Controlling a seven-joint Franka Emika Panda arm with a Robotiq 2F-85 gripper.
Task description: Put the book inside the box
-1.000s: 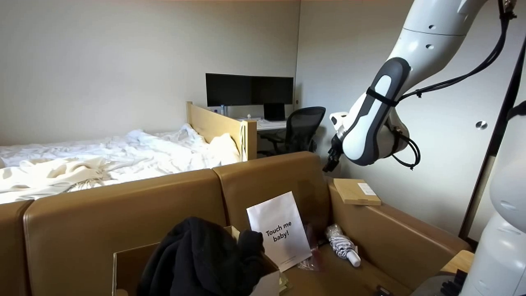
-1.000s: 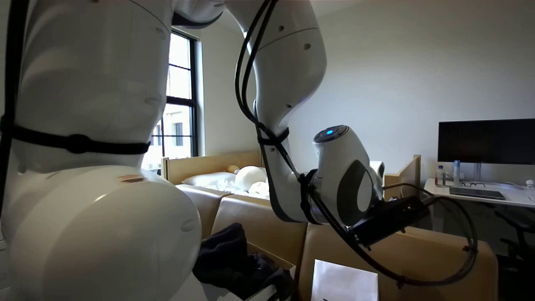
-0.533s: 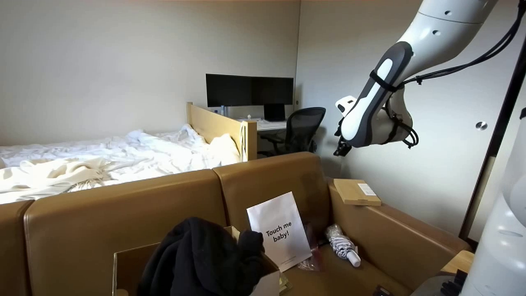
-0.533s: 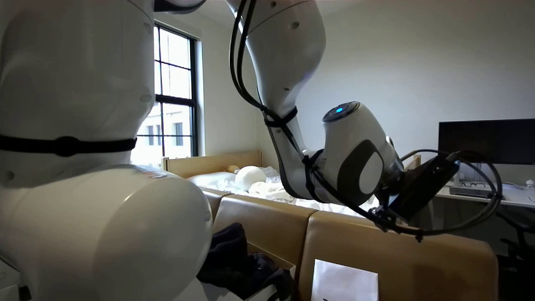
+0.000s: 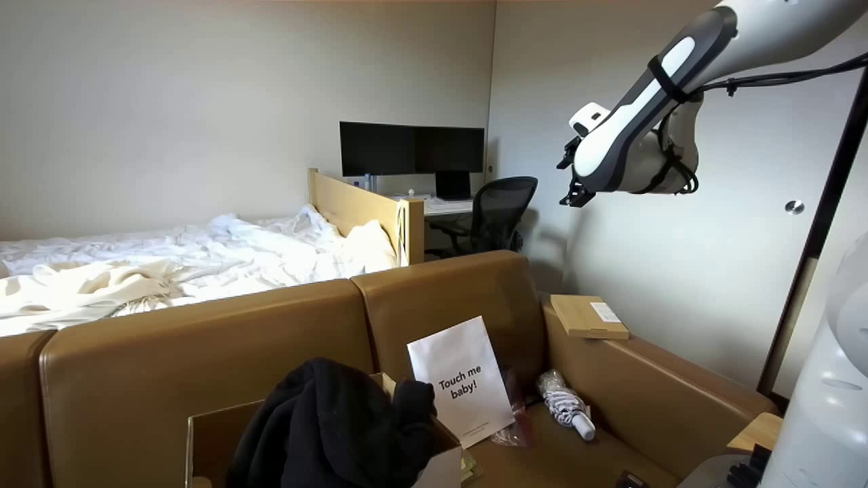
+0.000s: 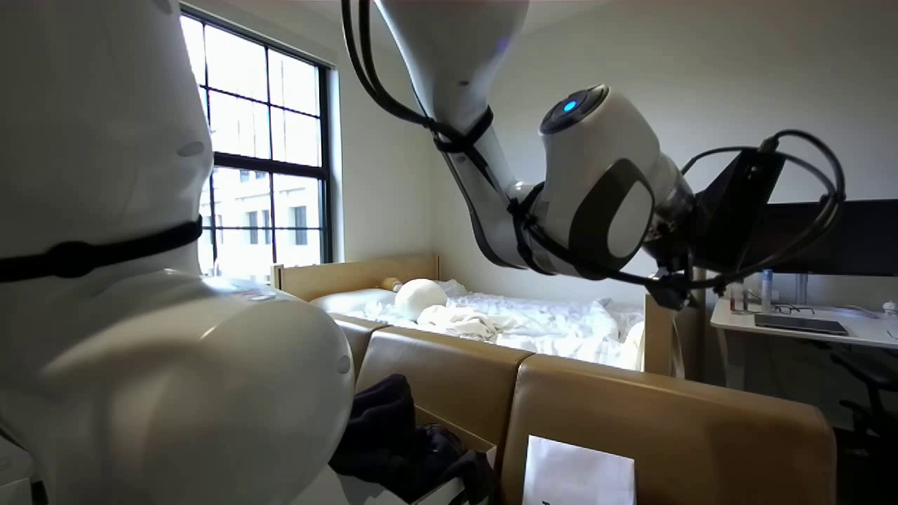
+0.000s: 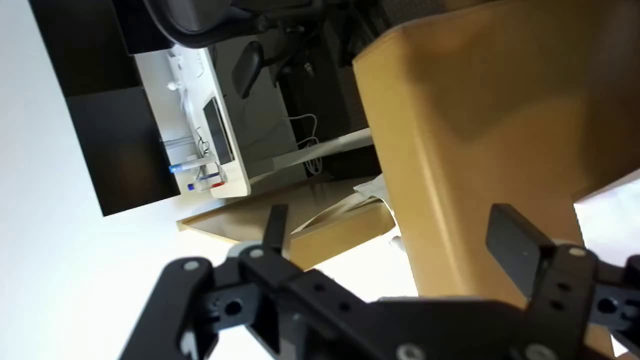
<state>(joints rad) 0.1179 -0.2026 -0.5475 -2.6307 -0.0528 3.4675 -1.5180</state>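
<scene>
In an exterior view the flat tan-brown book, with a white label on it, lies on the sofa's right arm. The open box stands on the seat; black cloth bulges out of it and hides its inside. Part of the box also shows in an exterior view, partly behind the robot's arm. My gripper hangs in the air well above the book, touching nothing. In the wrist view the gripper is open, its fingers wide apart and nothing between them. Neither book nor box shows there.
A white printed sheet leans on the brown sofa backrest, right of the box. A wrapped striped umbrella lies on the seat. Behind the sofa are a bed, a chair and a desk with a monitor.
My arm has risen, and the gripper has moved up and away from the sofa, tilting toward level. Book, box, cloth and sheet have stayed where they were.
</scene>
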